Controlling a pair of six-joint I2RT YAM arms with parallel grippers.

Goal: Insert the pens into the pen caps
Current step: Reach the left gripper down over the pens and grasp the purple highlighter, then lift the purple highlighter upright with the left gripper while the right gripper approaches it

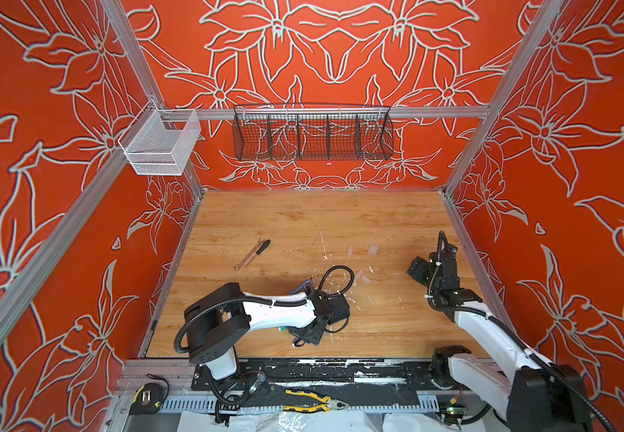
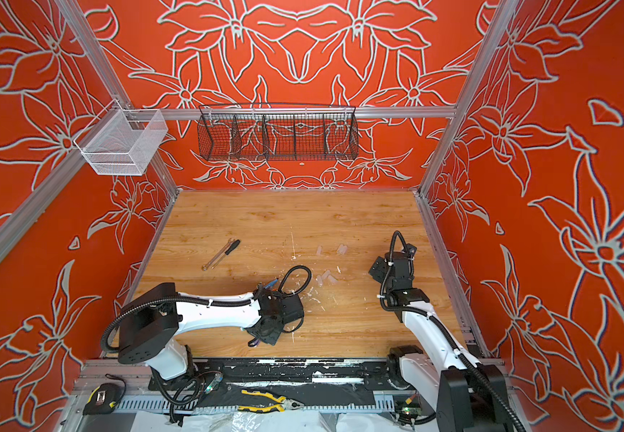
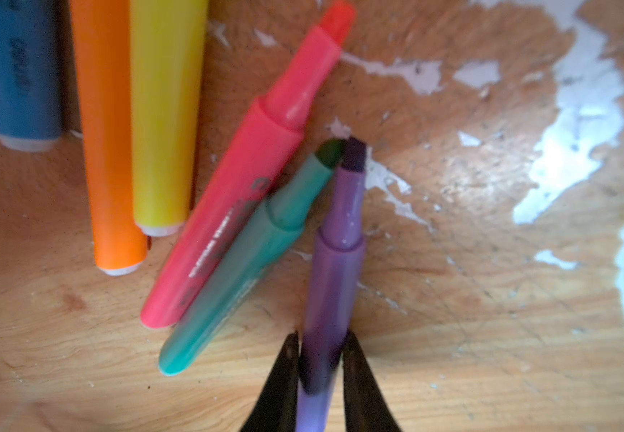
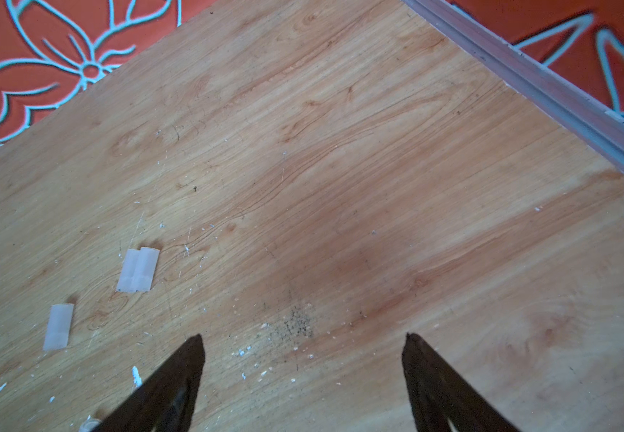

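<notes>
In the left wrist view my left gripper is shut on the rear barrel of the purple pen, one finger on each side. Its dark tip points away from me and touches the tip of the green pen. Beside the green pen lies the pink-red pen, then the yellow, orange and blue pens. In both top views the left arm hides most of the pens. Pen caps lie on the wood, off to one side of my open, empty right gripper. More pen caps show mid-table.
A wrench and a screwdriver lie at the table's left middle. A black wire basket hangs on the back rail and a white mesh basket on the left side rail. Yellow-handled pliers and a tape measure sit in front of the table. White flecks dot the wood.
</notes>
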